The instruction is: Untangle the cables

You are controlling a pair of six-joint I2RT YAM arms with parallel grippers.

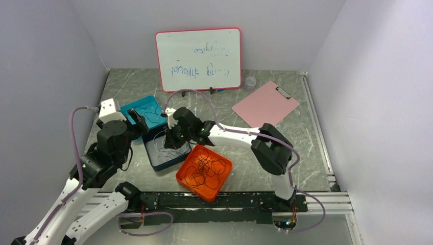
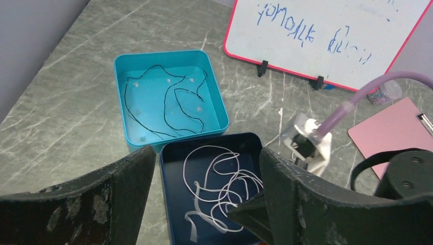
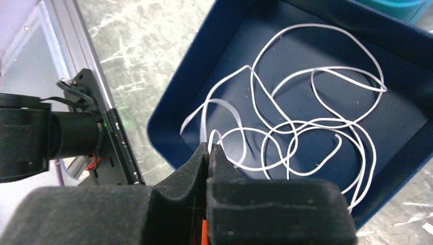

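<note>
The right gripper (image 3: 210, 152) is clamped on a loop of the white cable (image 3: 286, 124) in the dark blue tray (image 3: 176, 104). The left gripper (image 2: 207, 153) hovers spread wide. Black cables (image 1: 204, 171) lie tangled in the near orange tray (image 1: 190, 188).

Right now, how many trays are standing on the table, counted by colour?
Teal tray: 1
Dark blue tray, with the white cable in it: 1
Orange tray: 1
Total: 3
</note>
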